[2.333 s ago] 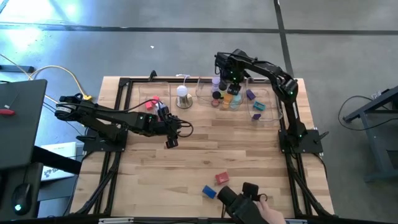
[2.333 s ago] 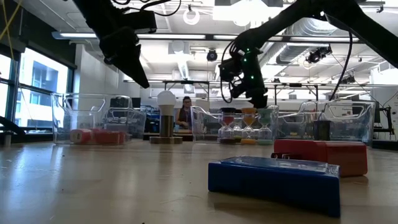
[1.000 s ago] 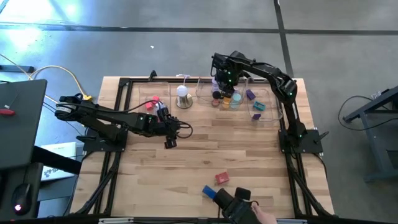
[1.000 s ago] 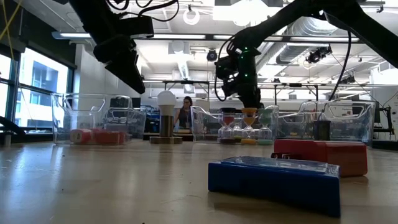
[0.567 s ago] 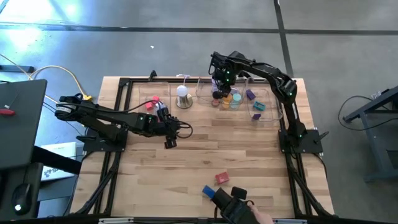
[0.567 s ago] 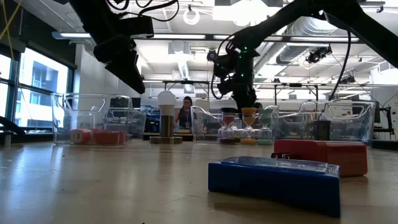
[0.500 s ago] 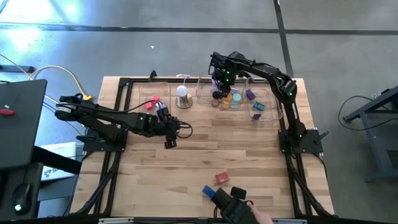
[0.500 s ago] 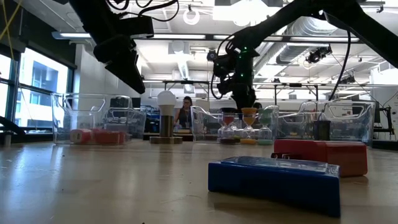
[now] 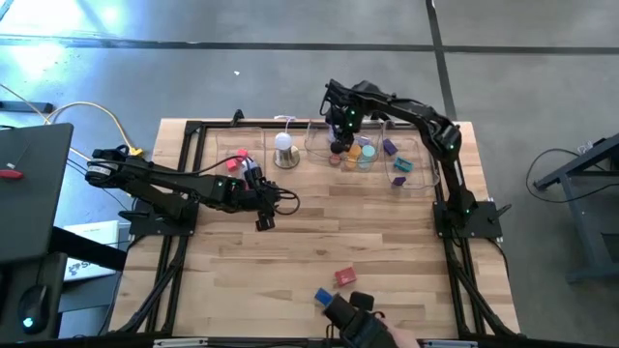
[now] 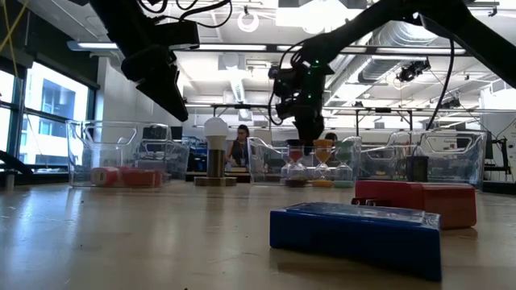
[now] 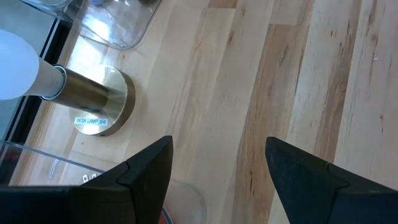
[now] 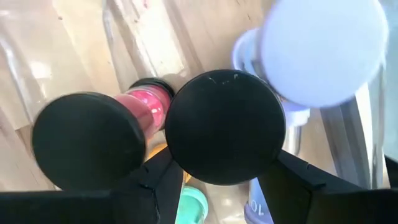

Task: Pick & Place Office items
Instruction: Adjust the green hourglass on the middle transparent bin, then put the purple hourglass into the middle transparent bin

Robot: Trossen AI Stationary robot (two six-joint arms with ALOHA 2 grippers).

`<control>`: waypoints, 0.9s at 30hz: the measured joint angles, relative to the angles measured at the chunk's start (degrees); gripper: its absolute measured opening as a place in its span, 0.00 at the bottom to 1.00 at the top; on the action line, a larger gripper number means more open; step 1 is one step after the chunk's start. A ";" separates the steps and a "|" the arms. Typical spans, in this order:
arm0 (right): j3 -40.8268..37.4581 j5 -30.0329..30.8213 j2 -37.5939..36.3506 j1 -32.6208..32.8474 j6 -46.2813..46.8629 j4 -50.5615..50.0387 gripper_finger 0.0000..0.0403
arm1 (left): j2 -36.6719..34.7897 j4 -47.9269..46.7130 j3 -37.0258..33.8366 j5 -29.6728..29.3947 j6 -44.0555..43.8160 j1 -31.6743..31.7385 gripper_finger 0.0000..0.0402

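Observation:
My right gripper points down over the middle clear tray at the table's far side. A sand timer with a round black cap sits between its fingers. Standing in the tray below are a black-capped pink sand timer, a lilac one, and orange and teal ones. My left gripper hangs open above bare wood left of centre, holding nothing. A red block and a blue block lie flat near the table's near edge. My right gripper comes at the black-capped sand timer from above, one finger on each side of its body. The cap is wider than the gap and hides where they meet it. In the low view the fingers end above the tray's sand timers.
A white dome lamp on a metal base stands left of the middle tray. The left clear tray holds red and pink pieces. Another tray at the far right holds purple and teal pieces. A person's bare hand holds a black tool beside the blue block.
My right gripper has tipped and swung a little toward the table's left over the middle tray, staying at the same height. The person's hand at the near edge has moved left toward the blue block.

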 joint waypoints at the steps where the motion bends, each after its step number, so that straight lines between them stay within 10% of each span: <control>1: -0.01 0.01 0.00 0.27 -0.26 0.22 0.45 | 0.01 0.00 0.00 0.01 0.00 0.00 0.61; 27: -0.01 8.73 0.00 3.34 -4.94 -0.87 0.45 | 0.01 0.01 0.00 0.01 0.00 -0.01 0.61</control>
